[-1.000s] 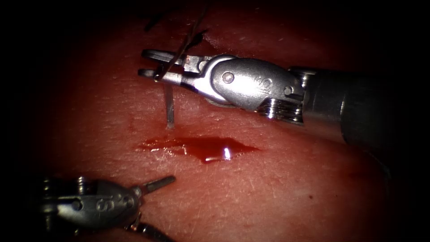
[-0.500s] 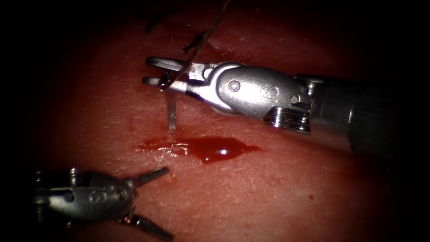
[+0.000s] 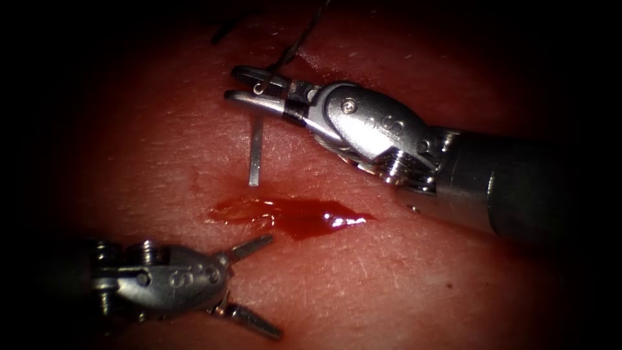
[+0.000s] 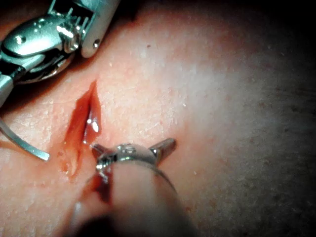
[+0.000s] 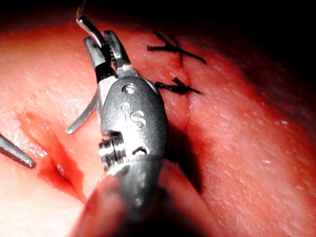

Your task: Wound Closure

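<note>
One needle (image 3: 256, 152) is held near its thread end by the right hand (image 3: 249, 91), the left hand (image 3: 249, 282) gapes empty, and a loose grip could let it swivel.

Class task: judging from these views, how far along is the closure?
Done: knotted stitches sit on the tissue. In hand: the right tool grips the needle near its thread end, tip free above the cut; the left tool is open, holding nothing. Left: the cut gapes, with red fluid.

Strong central light is seen with heavy dark vignetting at the edges; glare is thrown off the red fluid (image 3: 295, 216) and the right tool (image 3: 249, 87), whose shaft is blurred behind its jaws.
</note>
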